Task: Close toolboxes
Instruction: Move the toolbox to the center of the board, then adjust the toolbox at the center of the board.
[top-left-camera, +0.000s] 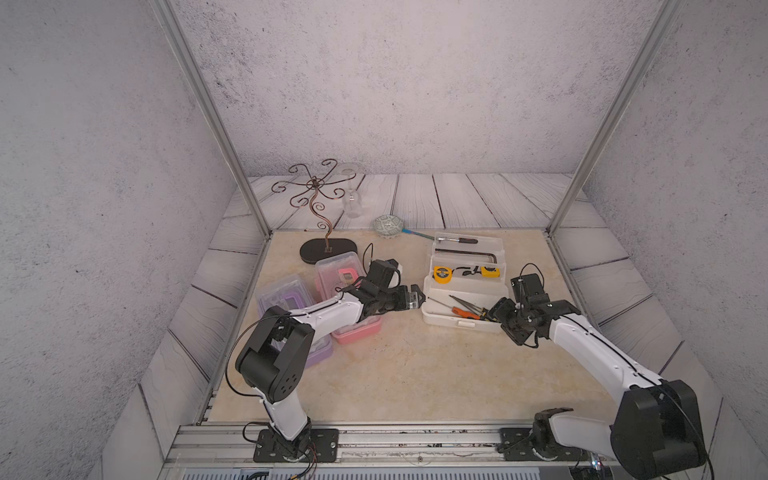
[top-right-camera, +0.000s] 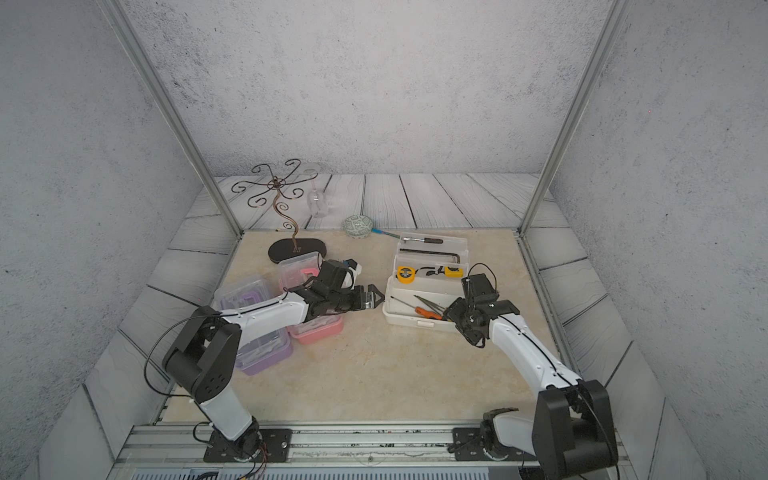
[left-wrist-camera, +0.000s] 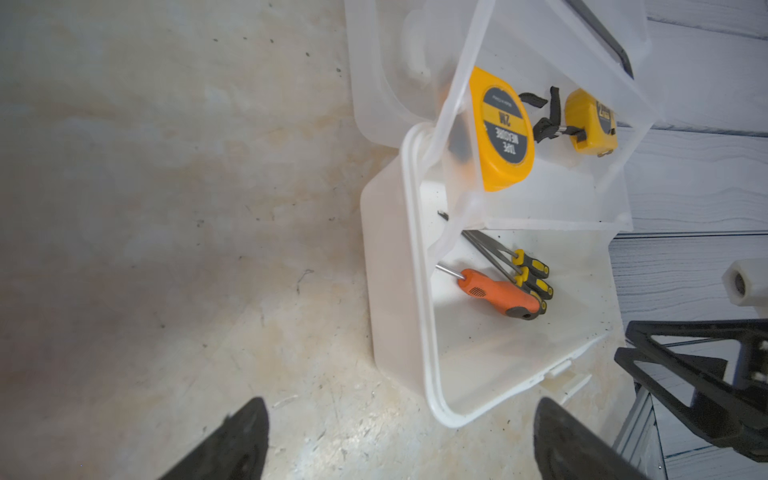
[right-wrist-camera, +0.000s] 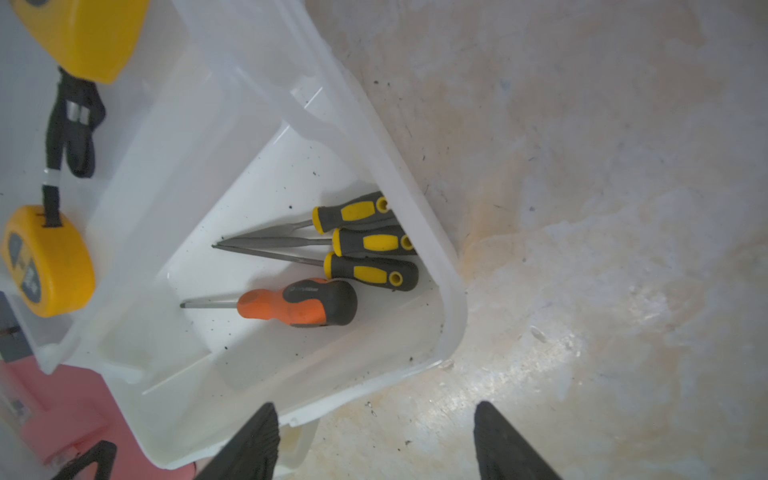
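The white toolbox (top-left-camera: 440, 316) (top-right-camera: 400, 319) stands open right of centre. Its clear lid (top-left-camera: 469, 249) leans back, and a tray with yellow tape measures (top-left-camera: 442, 274) sits raised over the base. Screwdrivers (right-wrist-camera: 299, 305) lie in the base. My left gripper (top-left-camera: 419, 297) (left-wrist-camera: 399, 419) is open beside the box's left end, holding nothing. My right gripper (top-left-camera: 496, 312) (right-wrist-camera: 374, 436) is open at the box's front right corner, one finger (right-wrist-camera: 257, 440) over the rim (right-wrist-camera: 453, 299). The pink toolbox (top-left-camera: 358, 335) and purple toolbox (top-left-camera: 282, 291) lie under my left arm with their clear lids open.
A copper wire stand on a dark oval base (top-left-camera: 328, 250) and a clear glass (top-left-camera: 352, 203) are at the back left. A green patterned brush (top-left-camera: 388, 226) lies behind the white box. Metal frame posts (top-left-camera: 552, 224) mark the back corners.
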